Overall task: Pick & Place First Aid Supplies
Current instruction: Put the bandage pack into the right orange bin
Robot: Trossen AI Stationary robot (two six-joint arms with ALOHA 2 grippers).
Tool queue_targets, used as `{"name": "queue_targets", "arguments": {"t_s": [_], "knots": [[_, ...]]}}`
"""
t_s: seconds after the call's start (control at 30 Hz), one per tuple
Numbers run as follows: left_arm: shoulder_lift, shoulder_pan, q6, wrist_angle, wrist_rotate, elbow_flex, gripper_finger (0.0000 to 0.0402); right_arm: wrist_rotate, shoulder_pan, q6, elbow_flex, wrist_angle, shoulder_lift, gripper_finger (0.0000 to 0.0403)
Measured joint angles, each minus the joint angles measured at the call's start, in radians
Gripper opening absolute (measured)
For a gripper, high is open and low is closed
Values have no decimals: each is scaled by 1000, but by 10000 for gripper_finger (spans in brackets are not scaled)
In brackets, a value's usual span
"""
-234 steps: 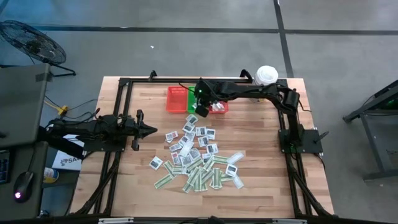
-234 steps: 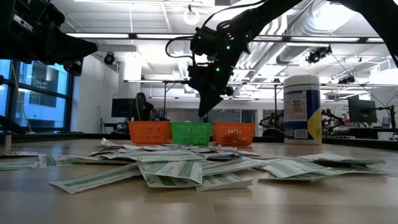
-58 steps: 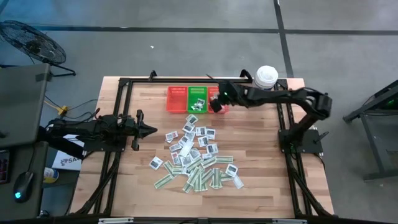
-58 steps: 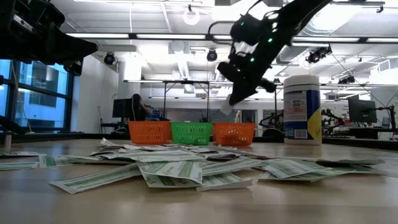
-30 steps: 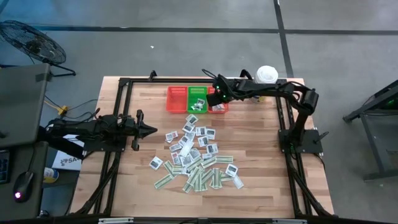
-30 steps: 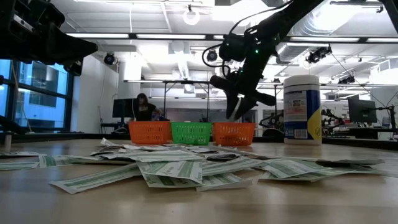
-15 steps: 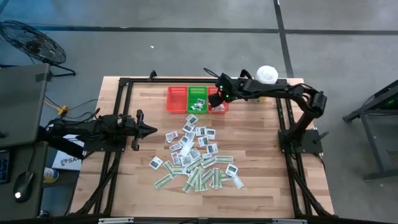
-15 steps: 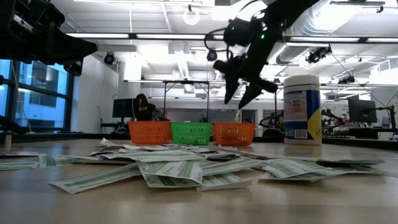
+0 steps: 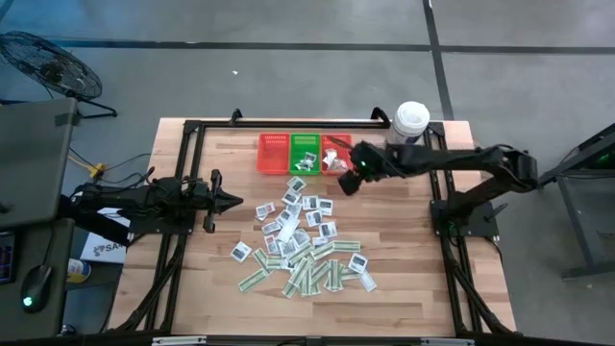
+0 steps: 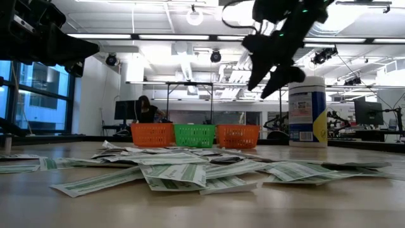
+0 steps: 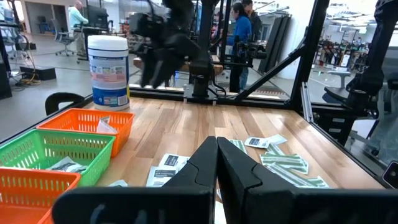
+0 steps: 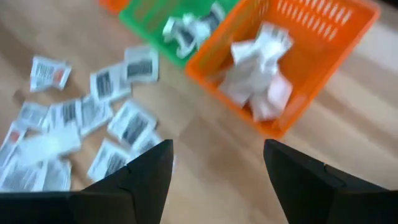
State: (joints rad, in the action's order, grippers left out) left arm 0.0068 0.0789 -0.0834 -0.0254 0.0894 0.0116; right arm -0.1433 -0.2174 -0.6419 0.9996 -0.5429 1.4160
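The right gripper hangs with its two dark fingers spread wide and nothing between them, above bare wood just in front of the three mesh baskets along the tabletop's far edge; the nearest, the right-hand red basket, holds a crumpled heap of white packets, the green basket beside it a few more, and the left red basket closes the row. The left gripper, fingers pressed shut on nothing, waits over the tabletop's left side. The first aid supplies lie scattered across the middle of the tabletop toward its near edge, squarish white packets farther back, green-and-white strips nearer; nothing stands between them and the right gripper. A white tub with a blue label stands at the far right corner; the tabletop is pale wood planks inside a black frame. Beyond it lies an open workshop with ceiling lights; a person sits at the back.
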Motion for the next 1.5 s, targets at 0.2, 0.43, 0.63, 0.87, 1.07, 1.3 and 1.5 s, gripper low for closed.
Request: {"name": "queue_targets", "arguments": {"t_s": [0.2,0.43,0.63,0.87,1.07,1.3,1.5], "knots": [[0,0,0,0,0,0,1,-6,133,-115,-135,37,-90,245],[0,0,0,0,0,0,1,1,298,-324,-241,83,-117,245],[0,0,0,0,0,0,1,-2,412,-520,-304,142,-114,245],[0,0,0,0,0,0,1,-36,496,-716,-286,143,-75,245],[0,0,0,0,0,0,1,-19,524,-815,-178,137,75,245],[0,0,0,0,0,0,1,31,523,-897,-41,107,255,245],[0,0,0,0,0,0,1,63,519,-937,84,-22,354,245]]}}
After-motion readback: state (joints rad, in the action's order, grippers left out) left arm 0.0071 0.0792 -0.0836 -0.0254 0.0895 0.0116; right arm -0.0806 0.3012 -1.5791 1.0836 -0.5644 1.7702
